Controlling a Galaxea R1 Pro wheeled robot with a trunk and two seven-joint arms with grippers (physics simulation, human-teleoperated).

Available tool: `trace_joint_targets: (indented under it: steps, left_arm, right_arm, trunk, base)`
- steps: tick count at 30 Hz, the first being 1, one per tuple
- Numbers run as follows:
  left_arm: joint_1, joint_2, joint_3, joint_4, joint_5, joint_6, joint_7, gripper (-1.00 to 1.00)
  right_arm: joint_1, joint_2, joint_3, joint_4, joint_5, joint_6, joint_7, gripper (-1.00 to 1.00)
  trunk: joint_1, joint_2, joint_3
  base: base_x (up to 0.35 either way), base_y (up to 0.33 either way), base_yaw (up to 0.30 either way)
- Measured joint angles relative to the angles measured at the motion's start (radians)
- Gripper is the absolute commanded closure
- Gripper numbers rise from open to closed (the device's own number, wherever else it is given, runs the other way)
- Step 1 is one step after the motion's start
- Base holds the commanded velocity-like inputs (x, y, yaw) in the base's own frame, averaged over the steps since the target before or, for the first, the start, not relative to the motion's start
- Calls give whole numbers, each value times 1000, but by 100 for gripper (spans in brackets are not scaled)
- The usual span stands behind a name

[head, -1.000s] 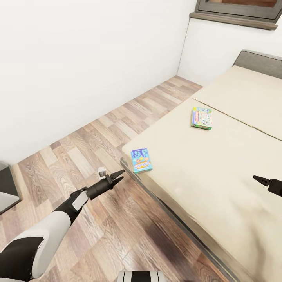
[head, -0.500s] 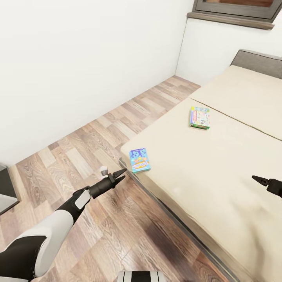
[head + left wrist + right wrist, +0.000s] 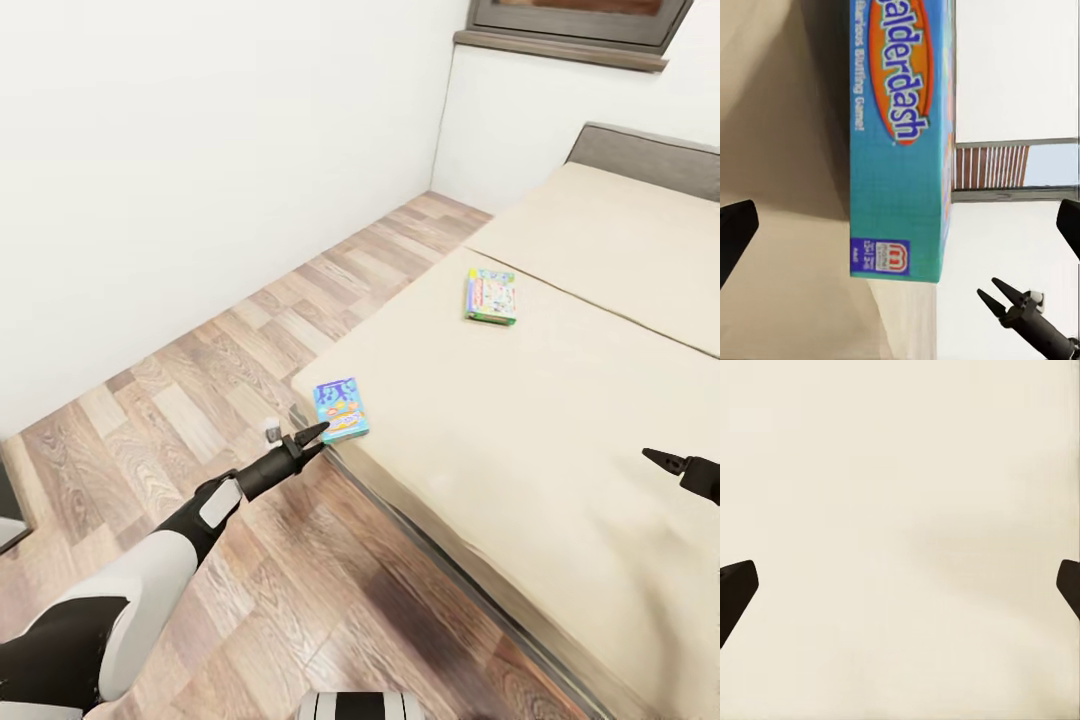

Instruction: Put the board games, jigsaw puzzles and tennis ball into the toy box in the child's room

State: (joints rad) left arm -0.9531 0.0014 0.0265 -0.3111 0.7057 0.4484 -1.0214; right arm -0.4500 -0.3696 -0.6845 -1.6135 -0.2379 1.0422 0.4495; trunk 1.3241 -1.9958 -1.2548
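Two board games lie on the beige bed (image 3: pixel 560 420). A blue Balderdash box (image 3: pixel 341 409) sits at the mattress corner nearest me, and a green-edged box (image 3: pixel 491 295) lies farther up. My left gripper (image 3: pixel 310 437) hovers open just short of the blue box, level with the bed's edge. In the left wrist view the blue box (image 3: pixel 900 142) lies straight ahead between the spread fingertips (image 3: pixel 735 232). My right gripper (image 3: pixel 662 461) hangs open over bare mattress (image 3: pixel 900 472) at the right. The toy box, table, puzzles and ball are out of view.
Wood-plank floor (image 3: pixel 200 400) runs between the white wall (image 3: pixel 200 150) and the bed. A dark headboard (image 3: pixel 640 155) and a dark-framed window (image 3: pixel 570 25) stand at the far end. A dark furniture edge (image 3: pixel 8 505) shows at the left.
The whole picture has slid left, so the camera has moved. My left gripper now sits closer to the blue box. The right gripper holds its place in the picture.
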Motion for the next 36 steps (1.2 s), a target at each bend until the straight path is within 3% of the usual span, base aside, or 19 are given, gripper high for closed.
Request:
trace_joint_targets:
  steps: [10,21,34,35,36]
  left_arm:
    - [-6,-20,-3,0,7,0,12,-100]
    - [-7,-30,-6,-1,12,-1,18,-100]
    - [-7,-38,-2,-1,13,-3,38,-100]
    - [-7,-38,-2,-1,13,-3,38,100]
    - [-6,-38,-2,0,10,-8,42,100]
  right_arm:
    - [0,1,0,0,0,0,0,-100]
    - [1,1,28,0,0,0,0,-100]
    - [1,2,36,0,0,0,0,-100]
    - [1,2,36,0,0,0,0,-100]
    - [1,2,36,0,0,0,0,-100]
  trunk:
    - [0,0,0]
    - [0,0,0]
    - [0,0,0]
    - [0,0,0]
    - [0,0,0]
  base:
    - [0,0,-43]
    - [0,0,-4]
    - [0,0,0]
    - [0,0,0]
    - [0,0,0]
